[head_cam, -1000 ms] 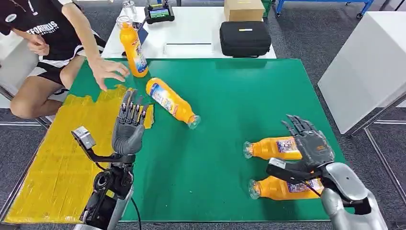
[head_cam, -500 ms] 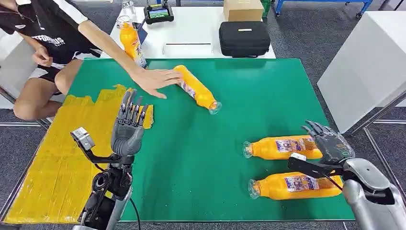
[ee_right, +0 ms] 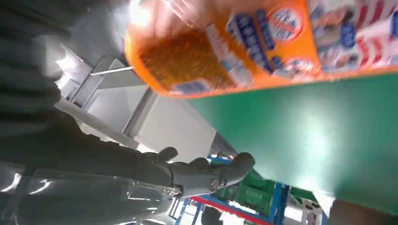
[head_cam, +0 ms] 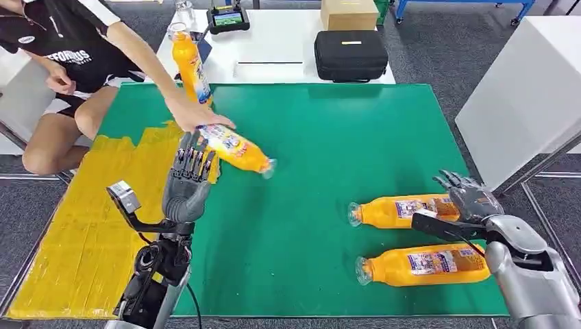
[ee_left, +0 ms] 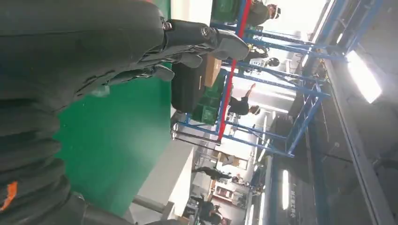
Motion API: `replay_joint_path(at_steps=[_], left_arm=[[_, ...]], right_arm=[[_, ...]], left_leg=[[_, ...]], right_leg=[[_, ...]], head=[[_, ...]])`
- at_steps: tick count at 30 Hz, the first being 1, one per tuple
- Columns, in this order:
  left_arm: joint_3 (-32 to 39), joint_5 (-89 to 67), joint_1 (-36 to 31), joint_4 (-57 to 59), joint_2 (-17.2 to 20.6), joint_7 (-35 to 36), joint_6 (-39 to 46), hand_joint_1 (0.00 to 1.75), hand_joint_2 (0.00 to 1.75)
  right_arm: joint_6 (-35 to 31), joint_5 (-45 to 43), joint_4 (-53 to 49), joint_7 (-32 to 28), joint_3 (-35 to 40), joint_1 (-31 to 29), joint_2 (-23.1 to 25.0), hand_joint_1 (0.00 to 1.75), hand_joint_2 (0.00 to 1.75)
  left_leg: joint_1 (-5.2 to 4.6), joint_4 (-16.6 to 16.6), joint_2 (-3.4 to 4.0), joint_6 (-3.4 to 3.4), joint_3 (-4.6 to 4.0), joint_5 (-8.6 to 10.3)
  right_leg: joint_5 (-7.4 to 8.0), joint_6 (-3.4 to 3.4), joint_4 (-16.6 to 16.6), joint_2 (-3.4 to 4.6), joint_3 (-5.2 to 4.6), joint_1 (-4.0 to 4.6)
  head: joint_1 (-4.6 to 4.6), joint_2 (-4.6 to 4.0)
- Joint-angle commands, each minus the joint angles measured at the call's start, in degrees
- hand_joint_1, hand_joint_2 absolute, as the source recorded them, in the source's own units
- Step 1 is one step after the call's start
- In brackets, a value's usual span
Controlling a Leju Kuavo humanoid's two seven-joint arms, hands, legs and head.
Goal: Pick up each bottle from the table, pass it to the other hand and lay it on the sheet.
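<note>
The left hand point(head_cam: 185, 186) is raised above the near-left part of the green table point(head_cam: 329, 130), fingers point(head_cam: 189, 159) straight, slightly spread and holding nothing. Just beyond its fingertips a person's hand point(head_cam: 188, 114) holds a tilted orange bottle point(head_cam: 236, 149) by its base, the cap end pointing away to the hand's right. Under and to the left of this hand lies the yellow sheet point(head_cam: 82, 219), covering the table's left side. Farther beyond, at the table's far edge, another orange bottle point(head_cam: 191, 66) stands upright.

The right hand point(head_cam: 469, 199) hangs at the near-right edge of the table, fingers apart and gripping nothing. It is just beside the base of a lying bottle point(head_cam: 397, 211), whose cap points to the hand's left; I cannot tell whether they touch. Nearer the robot, a second lying bottle point(head_cam: 421, 265) rests parallel to it, beside the right forearm
</note>
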Motion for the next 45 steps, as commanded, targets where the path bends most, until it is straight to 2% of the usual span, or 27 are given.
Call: replay_joint_path(at_steps=[1, 4, 5, 7, 9, 10, 11, 12, 13, 14, 15, 20, 24, 27, 32, 33, 34, 36, 37, 38, 44, 45], left_arm=[[-1.42, -0.27, -1.78, 3.78, 1.39, -0.20, 0.28, 0.00, 1.75], [-1.39, -0.09, -1.38, 3.34, 1.63, -0.39, 0.30, 0.00, 1.75], [-1.42, -0.09, -1.23, 3.11, 1.63, -0.41, 0.34, 0.00, 1.75], [-1.56, -0.09, -0.88, 2.69, 1.56, -0.41, 0.55, 0.00, 1.75], [-1.56, -0.09, -0.87, 2.70, 1.57, -0.41, 0.55, 0.00, 1.75], [-1.56, -0.09, -0.87, 2.70, 1.57, -0.41, 0.55, 0.00, 1.75], [-1.73, -0.13, -1.00, 2.92, 1.62, -0.36, 0.70, 0.00, 1.75], [-1.81, -0.15, -1.13, 3.09, 1.68, -0.36, 0.88, 0.00, 1.75], [-1.83, -0.16, -1.31, 3.29, 1.79, -0.33, 0.94, 0.00, 1.75], [-1.79, -0.16, -1.33, 3.30, 1.87, -0.33, 0.95, 0.00, 1.75], [-1.90, -0.18, -1.38, 3.37, 2.06, -0.33, 1.25, 0.00, 1.75], [-1.86, -0.12, -1.19, 3.10, 2.23, -0.33, 1.53, 0.00, 1.75], [-1.80, 0.06, -0.65, 2.90, 2.39, 0.05, 2.10, 0.00, 1.75], [-1.84, 0.62, -0.13, 2.65, 2.44, 0.48, 2.51, 0.00, 1.75], [-1.83, 0.71, 0.06, 2.43, 2.49, 0.53, 2.57, 0.00, 1.75], [-1.78, 0.92, 0.14, 2.30, 2.48, 0.73, 2.58, 0.00, 1.75], [-1.79, 1.39, 0.43, 1.97, 2.35, 1.78, 2.83, 0.00, 1.75], [-2.61, 0.78, 0.57, 1.85, 2.33, 2.62, 3.69, 0.00, 1.75], [-3.26, 0.52, 0.42, 2.10, 2.15, 2.96, 4.05, 0.00, 1.75], [-3.61, 0.36, 0.31, 2.24, 2.02, 3.13, 4.22, 0.00, 1.75], [-3.90, 0.24, 0.11, 2.58, 1.98, 3.20, 4.53, 0.00, 1.75], [-4.16, -0.25, 0.08, 2.68, 2.01, 3.51, 4.92, 0.00, 1.75]], right_arm=[[-0.88, -0.59, 14.88, -0.51, 3.59, -6.06, 4.86, 0.00, 1.75], [-0.24, -2.29, 16.97, -1.69, 3.55, -5.98, 6.21, 0.00, 1.75], [-0.37, -2.35, 17.39, -1.58, 3.73, -5.91, 6.49, 0.00, 1.75], [-1.64, -2.35, 18.55, -1.25, 3.85, -6.08, 7.43, 0.00, 1.75], [-1.65, -2.36, 18.60, -1.26, 3.90, -6.06, 7.57, 0.00, 1.75], [-1.65, -2.36, 18.60, -1.26, 3.90, -6.06, 7.57, 0.00, 1.75], [-1.30, -2.36, 20.25, -1.35, 4.43, -6.77, 8.09, 0.00, 1.75], [-1.18, -2.00, 20.96, -1.23, 4.93, -7.06, 8.13, 0.26, 1.75], [-1.12, -1.81, 21.34, -1.17, 5.26, -7.09, 8.48, 1.40, 1.75], [-1.16, -1.78, 21.34, -1.18, 5.35, -7.05, 8.63, 1.66, 1.75], [-1.66, -1.66, 22.01, -1.10, 5.65, -7.37, 8.79, 1.73, 1.75], [-2.19, -1.64, 22.22, -0.97, 5.79, -7.92, 8.94, 1.75, 1.75], [-7.13, -0.80, 21.86, 0.73, 5.24, -9.00, 10.22, 1.75, 1.75], [-13.42, 0.56, 18.98, 3.47, 4.03, -8.26, 11.42, 1.75, 1.75], [-13.08, 0.86, 18.52, 3.77, 3.87, -8.27, 11.81, 1.75, 1.75], [-16.19, 1.00, 17.53, 5.03, 2.50, -7.72, 12.19, 1.75, 1.75], [-23.04, 0.33, 16.04, 6.56, -0.29, -7.19, 14.07, 1.75, 1.75], [-28.54, -5.22, 12.02, 4.48, -4.57, -5.53, 16.94, 1.75, 1.75], [-31.42, -10.60, 8.87, 1.44, -6.84, -3.96, 18.69, 1.75, 1.75], [-31.85, -12.06, 8.16, 0.62, -7.19, -3.41, 19.18, 1.75, 1.75], [-31.75, -12.41, 7.26, 0.75, -6.89, -2.65, 19.09, 1.75, 1.75], [-32.96, -17.58, 6.12, -2.77, -8.30, -2.09, 20.20, 1.75, 1.75]], left_leg=[[0.10, -0.08, 0.20, -0.23, 0.38, -0.13], [0.13, -0.08, 0.31, -0.32, 0.54, -0.20], [0.08, -0.08, 0.19, -0.16, 0.25, -0.08], [0.07, -0.08, 0.18, -0.16, 0.24, -0.07], [0.15, -0.08, 0.27, -0.35, 0.57, -0.24], [0.05, -0.07, 0.14, -0.15, 0.21, -0.06], [0.10, -0.06, 0.23, -0.25, 0.40, -0.17], [0.09, -0.06, 0.18, -0.18, 0.27, -0.09], [0.08, -0.06, 0.17, -0.16, 0.25, -0.07], [0.15, -0.07, 0.29, -0.35, 0.58, -0.22], [0.08, -0.06, 0.17, -0.17, 0.27, -0.07], [0.12, -0.08, 0.15, -0.25, 0.43, -0.11], [0.07, -0.07, 0.18, -0.19, 0.37, -0.08], [0.06, -0.06, 0.21, -0.16, 0.31, -0.07], [0.08, -0.05, 0.25, -0.26, 0.40, -0.15], [0.06, -0.05, 0.19, -0.20, 0.30, -0.09], [0.10, -0.03, 0.21, -0.26, 0.39, -0.15], [0.07, -0.05, 0.22, -0.21, 0.31, -0.11], [0.14, -0.01, 0.32, -0.39, 0.58, -0.27], [0.07, -0.03, 0.24, -0.23, 0.29, -0.12], [0.07, -0.03, 0.06, -0.18, 0.24, -0.07], [0.02, -0.04, 0.04, -0.12, 0.14, -0.02]], right_leg=[[-0.05, -0.01, -0.14, 0.11, 0.36, 0.09], [-0.10, -0.01, -0.15, 0.16, 0.50, 0.12], [-0.01, -0.01, -0.12, 0.11, 0.24, 0.07], [-0.02, -0.02, -0.10, 0.09, 0.22, 0.06], [-0.15, -0.03, -0.13, 0.12, 0.54, 0.14], [-0.03, -0.01, -0.08, 0.07, 0.18, 0.04], [-0.09, -0.02, -0.09, 0.12, 0.37, 0.09], [-0.04, -0.02, -0.09, 0.09, 0.25, 0.08], [-0.02, -0.01, -0.10, 0.08, 0.22, 0.07], [-0.12, -0.01, -0.14, 0.12, 0.53, 0.14], [-0.03, -0.02, -0.09, 0.07, 0.24, 0.07], [-0.07, -0.02, -0.12, 0.01, 0.40, 0.11], [-0.04, -0.02, -0.09, 0.10, 0.31, 0.07], [-0.03, -0.02, -0.07, 0.11, 0.25, 0.05], [-0.10, -0.03, -0.04, 0.12, 0.33, 0.06], [-0.06, -0.02, -0.04, 0.08, 0.24, 0.05], [-0.11, -0.02, -0.04, 0.08, 0.34, 0.08], [-0.06, -0.02, -0.04, 0.12, 0.25, 0.05], [-0.19, -0.03, -0.02, 0.15, 0.50, 0.12], [-0.07, -0.03, -0.02, 0.14, 0.23, 0.06], [-0.07, -0.01, -0.03, -0.03, 0.21, 0.06], [-0.04, -0.01, -0.01, -0.01, 0.11, 0.02]], head=[[0.00, 0.00], [0.02, 0.00], [0.00, 0.00], [-0.02, 0.00], [-0.02, 0.00], [0.00, 0.00], [0.02, 0.00], [-0.02, 0.00], [0.00, 0.00], [0.02, 0.00], [0.00, 0.00], [0.00, 0.00], [0.00, 0.00], [0.00, 0.00], [-0.02, 0.00], [0.00, 0.00], [0.02, 0.00], [0.00, 0.00], [0.00, 0.00], [0.02, 0.00], [0.02, 0.00], [0.02, 0.00]])
